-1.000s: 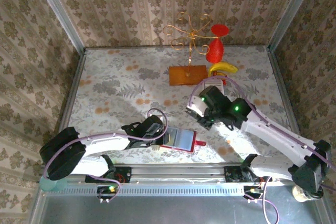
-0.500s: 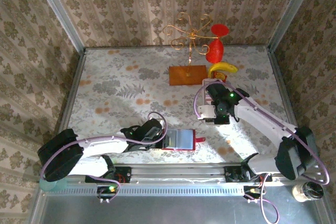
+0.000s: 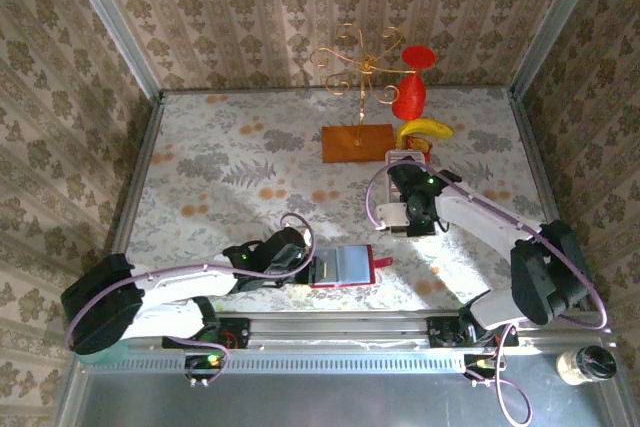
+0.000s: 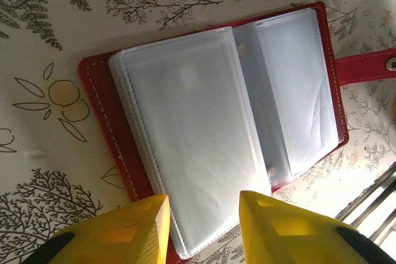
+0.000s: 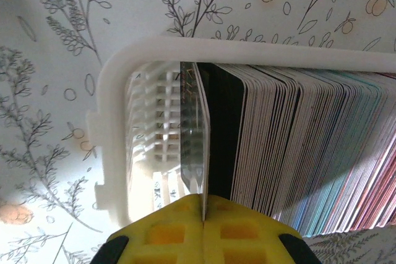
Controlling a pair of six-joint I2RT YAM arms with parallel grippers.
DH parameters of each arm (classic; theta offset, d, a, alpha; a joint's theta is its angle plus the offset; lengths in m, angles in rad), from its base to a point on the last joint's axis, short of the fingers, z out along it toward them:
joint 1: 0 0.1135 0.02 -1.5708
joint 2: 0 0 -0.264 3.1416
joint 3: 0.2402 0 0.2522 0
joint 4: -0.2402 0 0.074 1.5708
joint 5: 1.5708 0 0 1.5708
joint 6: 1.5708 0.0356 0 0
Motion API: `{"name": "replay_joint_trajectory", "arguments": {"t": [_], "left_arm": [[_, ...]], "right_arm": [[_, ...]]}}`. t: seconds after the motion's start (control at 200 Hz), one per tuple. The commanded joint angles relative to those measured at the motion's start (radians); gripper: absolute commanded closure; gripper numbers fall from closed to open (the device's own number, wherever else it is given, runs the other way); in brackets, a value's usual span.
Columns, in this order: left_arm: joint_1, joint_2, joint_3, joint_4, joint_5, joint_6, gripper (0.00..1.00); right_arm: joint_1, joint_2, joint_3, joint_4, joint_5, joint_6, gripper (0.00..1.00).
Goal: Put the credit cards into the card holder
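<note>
Our right claw is clenched on the endmost card of the credit cards, the thin edge running straight into the seam between its yellow fingers. That card leans a little away from its neighbours, which we take to mean it is being set down beside them. The row stands on edge in a white tray, beyond the card holder and to its right, well apart from it. The card holder lies open and flat, red cover down, its clear pockets facing up and its snap tab sticking out sideways. Our left claw is released, fingers apart at the holder's edge with the pocket stack between them, probably so that the holder is steadied and kept spread for a card to slide in. Under the holder is a cloth printed with leaves and oranges. Farther beyond the holder sit an orange-brown base with a gold wire stand and a banana. Patterned wallpaper closes it in.
</note>
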Motion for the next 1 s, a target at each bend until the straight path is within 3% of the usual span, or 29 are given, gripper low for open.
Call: {"name": "replay_joint_trajectory", "arguments": {"t": [0.0, 0.115, 0.2, 0.525, 0.61, 0.835, 0.95, 0.995], "left_arm": [[-0.006, -0.023, -0.011, -0.042, -0.009, -0.005, 0.65], [-0.006, -0.035, -0.014, -0.046, -0.010, -0.007, 0.65], [-0.004, -0.041, -0.017, -0.048, -0.013, -0.009, 0.64], [0.006, -0.035, -0.014, -0.046, -0.011, -0.007, 0.65], [0.009, -0.037, -0.014, -0.050, -0.009, -0.006, 0.65], [0.020, -0.035, -0.022, -0.045, -0.005, -0.008, 0.65], [0.023, -0.035, -0.030, -0.038, -0.003, -0.012, 0.65], [0.024, -0.037, -0.032, -0.034, -0.002, -0.013, 0.65]], "right_arm": [[0.003, 0.013, -0.032, 0.112, 0.116, 0.028, 0.98], [0.012, -0.021, -0.072, 0.188, 0.148, 0.043, 0.90], [0.022, -0.044, -0.095, 0.215, 0.152, 0.060, 0.79], [0.063, -0.188, -0.165, 0.302, 0.178, 0.089, 0.65], [0.064, -0.210, -0.177, 0.301, 0.166, 0.099, 0.49], [0.058, -0.184, -0.190, 0.282, 0.135, 0.105, 0.48], [0.055, -0.165, -0.178, 0.268, 0.126, 0.089, 0.33], [0.052, -0.157, -0.174, 0.290, 0.137, 0.075, 0.31]]}}
